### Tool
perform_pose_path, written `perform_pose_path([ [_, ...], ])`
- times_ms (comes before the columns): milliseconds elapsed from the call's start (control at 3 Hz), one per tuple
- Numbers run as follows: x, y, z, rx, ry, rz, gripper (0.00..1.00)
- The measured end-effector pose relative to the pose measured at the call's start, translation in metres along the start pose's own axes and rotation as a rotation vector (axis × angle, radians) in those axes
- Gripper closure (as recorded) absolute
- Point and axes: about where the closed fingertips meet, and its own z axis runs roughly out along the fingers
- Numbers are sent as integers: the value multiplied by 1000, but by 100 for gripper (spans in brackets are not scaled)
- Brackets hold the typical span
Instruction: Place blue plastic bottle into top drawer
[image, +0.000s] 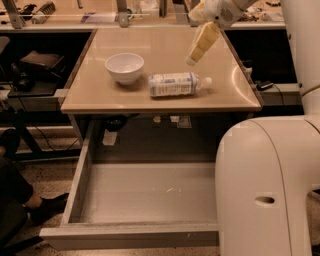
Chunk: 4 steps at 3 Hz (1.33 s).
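Note:
The blue plastic bottle (175, 84) lies on its side on the tan table top (100, 95), white cap pointing right, just right of the white bowl. My gripper (192, 59) hangs above the table, pointing down and to the left. It is just above and behind the bottle's cap end and holds nothing. The top drawer (75, 195) stands pulled out below the table's front edge. Its grey, scuffed bottom shows and a few small things lie at its back.
A white round bowl (124, 67) stands left of the bottle. My white robot body (270, 185) covers the drawer's right part. Dark shelves with clutter (35, 65) stand at the left. A person's shoe (47, 205) is on the floor beside the drawer.

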Motion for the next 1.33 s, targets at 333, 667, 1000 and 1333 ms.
perform_pose_path([
  [333,22,10,44,-108,-63,49,0],
  [667,32,19,71,-181,-100,73,0],
  [1000,45,26,87,-227,-110,104,0],
  [1333,43,21,93,-214,-117,105,0],
])
